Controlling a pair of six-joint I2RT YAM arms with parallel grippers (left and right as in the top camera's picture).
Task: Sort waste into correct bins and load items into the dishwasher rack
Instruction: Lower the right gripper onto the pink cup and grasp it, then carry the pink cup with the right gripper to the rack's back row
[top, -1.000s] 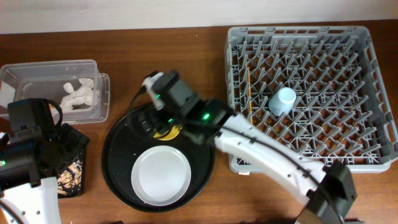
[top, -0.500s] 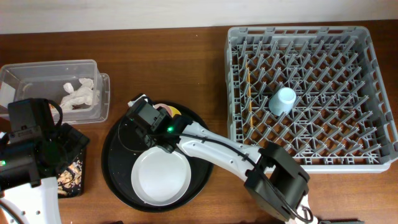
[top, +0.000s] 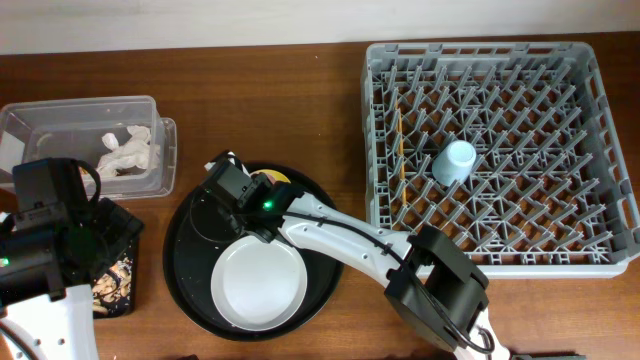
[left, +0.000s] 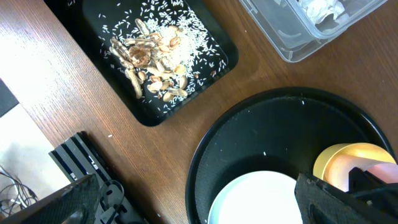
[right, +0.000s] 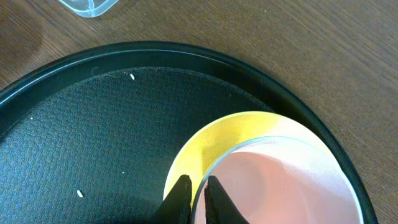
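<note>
Surface (top: 300, 90): brown wood, with a pale wall strip along 12 o'clock. The dishwasher rack (top: 590, 250) fills the 3 o'clock side, and the light-blue cup (top: 458, 161) sits among its pegs near centre. The clear tub (top: 60, 125) is at 10 o'clock with the tissue (top: 127, 151) inside. The round black tray (top: 190, 250) at 6 o'clock carries the plate (top: 258, 283) toward its own 6 and the yellow saucer (right: 199, 146) at its 12. The pink cup (right: 286, 180) stands on the saucer.

Right gripper (right: 197, 191): tips nearly together, pinching the pink cup's rim, one inside and one outside. Left gripper (left: 196, 205): fingers blurred at my view's lower corners, spread wide, holding nothing.

Room: there is bare wood at 12 o'clock between tub and rack. The round tray's rim lies near the rack's left wall and the tub's corner.

Hidden: the left arm (top: 45, 250) covers most of the black rectangular tray (left: 205, 68), so the food scraps (left: 149, 59) show only partly overhead. Overhead, the pink cup is under the right gripper. Chopsticks (top: 397, 140): a thin wooden line at the rack's 9 o'clock, count unclear.
</note>
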